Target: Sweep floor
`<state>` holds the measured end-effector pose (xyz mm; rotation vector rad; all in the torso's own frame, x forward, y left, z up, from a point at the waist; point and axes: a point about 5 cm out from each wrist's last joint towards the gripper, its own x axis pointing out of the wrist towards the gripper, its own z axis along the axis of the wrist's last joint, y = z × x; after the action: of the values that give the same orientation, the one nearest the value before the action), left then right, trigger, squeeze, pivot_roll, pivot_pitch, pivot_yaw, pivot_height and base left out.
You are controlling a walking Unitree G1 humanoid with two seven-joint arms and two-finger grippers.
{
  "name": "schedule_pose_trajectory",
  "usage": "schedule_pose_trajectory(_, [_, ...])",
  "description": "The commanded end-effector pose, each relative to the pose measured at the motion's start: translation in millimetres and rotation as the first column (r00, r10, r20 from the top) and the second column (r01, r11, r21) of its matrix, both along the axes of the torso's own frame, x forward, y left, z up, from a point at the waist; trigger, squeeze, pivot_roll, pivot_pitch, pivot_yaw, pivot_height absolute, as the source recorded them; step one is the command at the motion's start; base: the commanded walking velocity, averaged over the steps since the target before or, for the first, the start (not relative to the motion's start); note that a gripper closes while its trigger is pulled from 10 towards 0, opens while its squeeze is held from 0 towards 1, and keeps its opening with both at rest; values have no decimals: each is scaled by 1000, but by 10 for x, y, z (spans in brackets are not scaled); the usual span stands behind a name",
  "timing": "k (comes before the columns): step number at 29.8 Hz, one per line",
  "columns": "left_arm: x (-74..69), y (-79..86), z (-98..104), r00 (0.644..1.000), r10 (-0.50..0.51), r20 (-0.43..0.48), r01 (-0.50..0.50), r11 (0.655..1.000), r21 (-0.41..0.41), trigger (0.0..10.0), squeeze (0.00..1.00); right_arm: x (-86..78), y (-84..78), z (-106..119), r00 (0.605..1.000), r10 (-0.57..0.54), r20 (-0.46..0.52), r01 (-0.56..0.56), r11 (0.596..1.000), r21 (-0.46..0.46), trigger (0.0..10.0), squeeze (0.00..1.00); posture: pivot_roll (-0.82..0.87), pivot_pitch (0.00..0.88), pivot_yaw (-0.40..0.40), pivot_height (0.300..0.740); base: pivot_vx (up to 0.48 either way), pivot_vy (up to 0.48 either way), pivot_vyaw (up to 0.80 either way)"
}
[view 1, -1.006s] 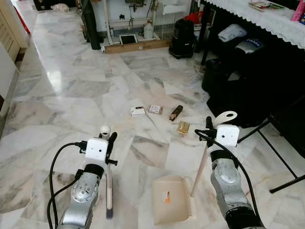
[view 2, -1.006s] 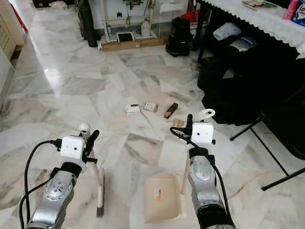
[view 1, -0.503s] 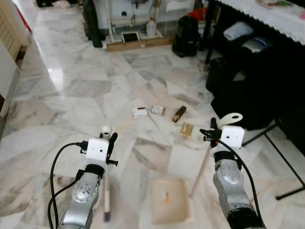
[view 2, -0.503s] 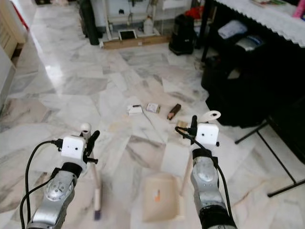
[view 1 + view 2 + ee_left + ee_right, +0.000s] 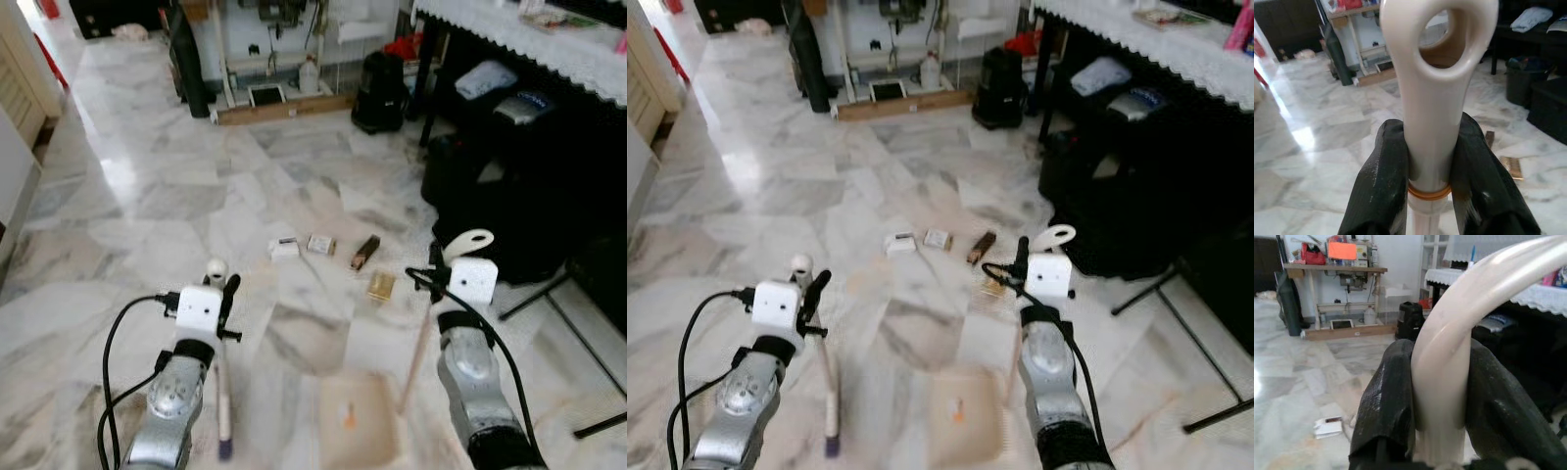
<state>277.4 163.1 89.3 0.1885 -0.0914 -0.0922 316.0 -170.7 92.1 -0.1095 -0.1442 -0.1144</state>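
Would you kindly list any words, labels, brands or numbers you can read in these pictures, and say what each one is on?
No text can be read.
Dustpan: an orange sticker, blurred.
White packet on the floor: dark print, too small.
Second packet: marking too small.
Brown packet and gold packet: no legible print.
Orange panel on the far workbench: no readable writing.

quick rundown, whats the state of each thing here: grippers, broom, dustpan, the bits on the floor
left gripper: shut on the broom handle
right gripper: shut on the dustpan handle
broom: held upright, purple bristles down at the floor
dustpan: pan down at the floor, blurred
white packet: lying on the floor, unswept
small box: lying beside it
brown bar: lying on the floor
gold wrapper: lying nearest the dustpan
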Motion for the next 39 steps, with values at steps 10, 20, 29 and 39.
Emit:
schedule_pose_trajectory(10, [24, 26, 103, 999, -3, 53, 2, 1000, 24, 10000, 0, 42, 88, 92, 999, 16, 49, -17, 1000, 22, 10000, 0, 115, 0, -11, 740, 317, 0, 0])
schedule_pose_trajectory(20, [37, 21, 106, 998, -16, 53, 15, 1000, 26, 10000, 0, 33, 118, 78, 999, 22, 49, -23, 1000, 19, 10000, 0, 113, 0, -2, 740, 317, 0, 0])
schedule_pose_trajectory(29, [38, 23, 106, 999, -16, 51, 14, 1000, 26, 10000, 0, 33, 126, 83, 998, 29, 50, -30, 1000, 2, 10000, 0, 109, 1, -5, 740, 318, 0, 0])
schedule_pose_trajectory(39, [44, 18, 106, 999, -13, 51, 11, 1000, 24, 10000, 0, 33, 185, 93, 996, 64, 56, -64, 998, -4, 10000, 0, 112, 7, -10, 740, 318, 0, 27])
